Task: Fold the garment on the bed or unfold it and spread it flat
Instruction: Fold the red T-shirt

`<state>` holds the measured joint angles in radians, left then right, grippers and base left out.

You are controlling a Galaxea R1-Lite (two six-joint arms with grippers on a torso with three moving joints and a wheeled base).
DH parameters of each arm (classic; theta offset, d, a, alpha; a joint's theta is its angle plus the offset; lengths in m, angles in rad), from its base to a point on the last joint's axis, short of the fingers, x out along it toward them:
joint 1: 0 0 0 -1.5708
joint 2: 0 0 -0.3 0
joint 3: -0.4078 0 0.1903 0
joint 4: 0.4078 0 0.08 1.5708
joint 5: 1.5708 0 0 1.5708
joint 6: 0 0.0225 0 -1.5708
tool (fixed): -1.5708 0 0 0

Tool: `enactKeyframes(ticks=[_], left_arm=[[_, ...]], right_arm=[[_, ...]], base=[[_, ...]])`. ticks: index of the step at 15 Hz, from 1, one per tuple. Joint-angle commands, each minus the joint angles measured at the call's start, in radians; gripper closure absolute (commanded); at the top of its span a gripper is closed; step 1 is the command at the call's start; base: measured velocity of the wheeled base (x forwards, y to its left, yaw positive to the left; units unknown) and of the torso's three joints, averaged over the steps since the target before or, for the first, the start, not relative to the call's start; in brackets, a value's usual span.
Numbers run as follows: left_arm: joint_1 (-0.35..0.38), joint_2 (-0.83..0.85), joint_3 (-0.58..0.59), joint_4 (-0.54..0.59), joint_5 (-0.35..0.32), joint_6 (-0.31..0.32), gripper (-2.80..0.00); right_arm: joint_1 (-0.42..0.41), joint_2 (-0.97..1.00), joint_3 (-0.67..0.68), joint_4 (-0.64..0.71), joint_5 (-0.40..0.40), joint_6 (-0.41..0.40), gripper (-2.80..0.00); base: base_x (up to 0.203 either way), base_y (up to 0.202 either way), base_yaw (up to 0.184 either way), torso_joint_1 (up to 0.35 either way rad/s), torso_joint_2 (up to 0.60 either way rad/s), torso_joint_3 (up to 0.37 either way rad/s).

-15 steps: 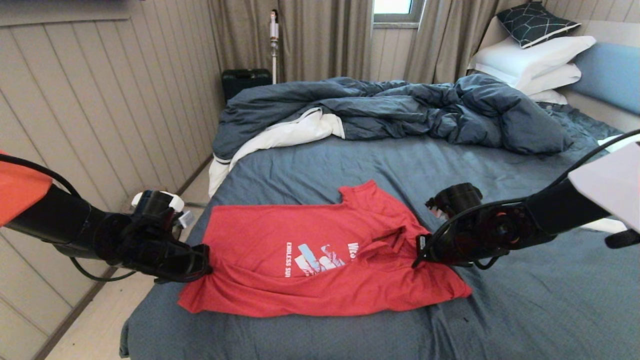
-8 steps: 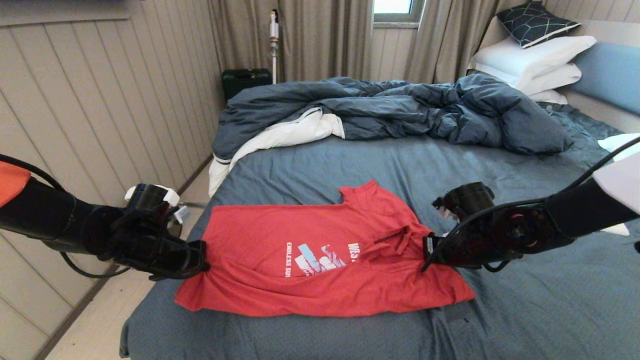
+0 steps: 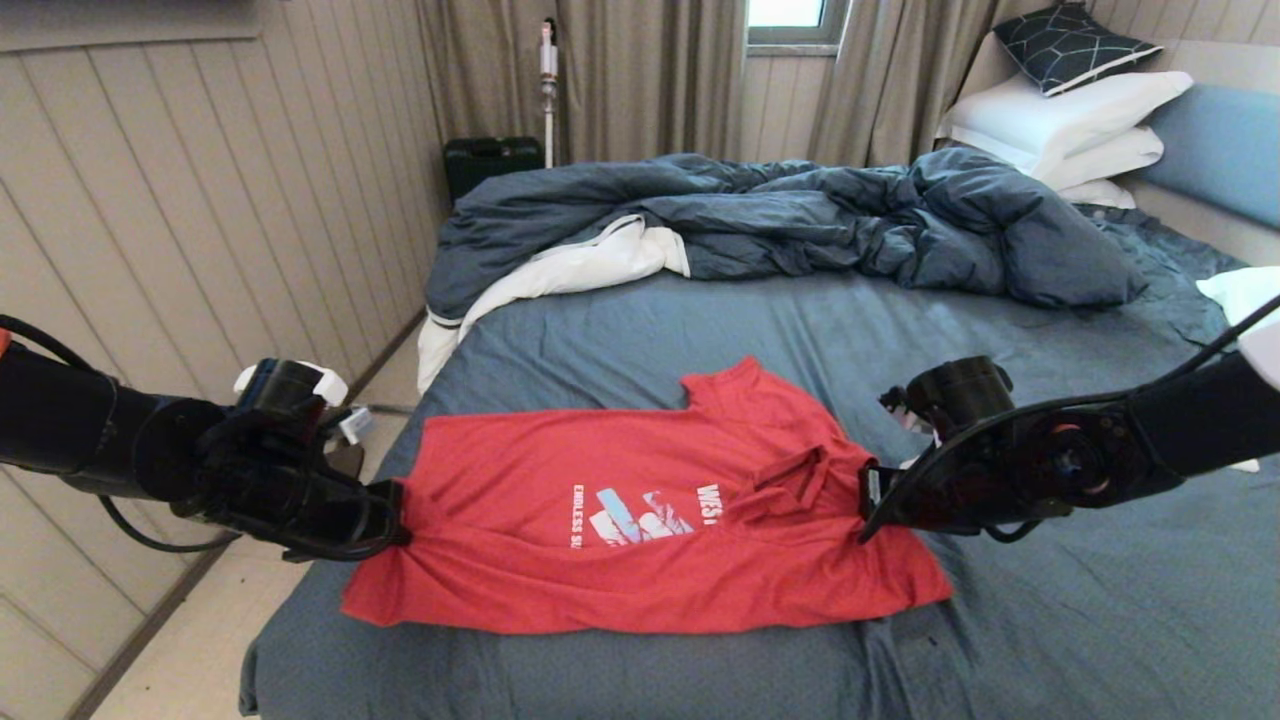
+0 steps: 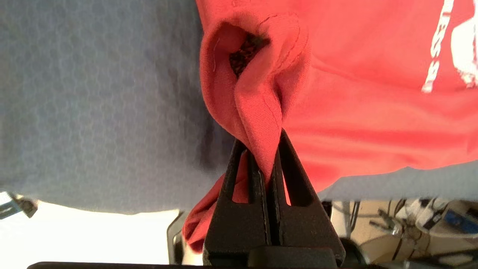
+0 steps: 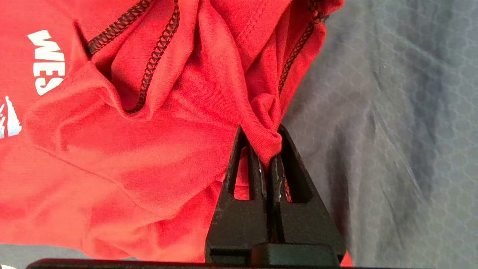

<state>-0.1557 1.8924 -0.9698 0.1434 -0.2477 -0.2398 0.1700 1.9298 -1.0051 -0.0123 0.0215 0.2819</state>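
The red T-shirt (image 3: pixel 640 540) lies across the near part of the bed (image 3: pixel 800 330), on its slate-blue sheet, its white and light-blue print partly folded under. My left gripper (image 3: pixel 395 510) is shut on a bunched fold of the shirt's left edge (image 4: pixel 257 112), by the bed's left side. My right gripper (image 3: pixel 865 495) is shut on a gathered fold of the shirt's right part (image 5: pixel 261 123), near a black-stitched seam. The cloth between them is stretched, with creases by the right gripper. One sleeve (image 3: pixel 740 395) points toward the duvet.
A rumpled dark blue duvet (image 3: pixel 780 225) with white lining fills the far half of the bed. White pillows (image 3: pixel 1060 125) and a dark patterned cushion (image 3: pixel 1070 40) rest by the blue headboard (image 3: pixel 1220 150). A wood-panelled wall and floor strip run along the left.
Both grippers have drawn apart, the left going left and the right going right. The shirt between them has been stretched wider and more of its print shows.
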Motion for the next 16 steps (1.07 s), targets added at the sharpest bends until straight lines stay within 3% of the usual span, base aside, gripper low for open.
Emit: enactKeyframes(ticks=[1,12,16], left_arm=[[0.001,-0.021,0.007,0.020,-0.003,0.010,0.00],[-0.016,-0.037,0.000,0.064,-0.010,0.020,0.00],[-0.015,-0.077,0.000,0.122,-0.035,0.064,0.00]], right_arm=[[-0.001,-0.016,0.018,0.002,0.000,0.001,0.00],[-0.021,-0.109,0.141,0.018,0.026,-0.092,0.00],[-0.030,-0.128,0.135,0.031,0.026,-0.095,0.00]], base=[[0.000,0.000,0.000,0.000,0.00,0.000],[0.000,0.000,0.000,0.000,0.00,0.000],[0.000,0.000,0.000,0.000,0.00,0.000]])
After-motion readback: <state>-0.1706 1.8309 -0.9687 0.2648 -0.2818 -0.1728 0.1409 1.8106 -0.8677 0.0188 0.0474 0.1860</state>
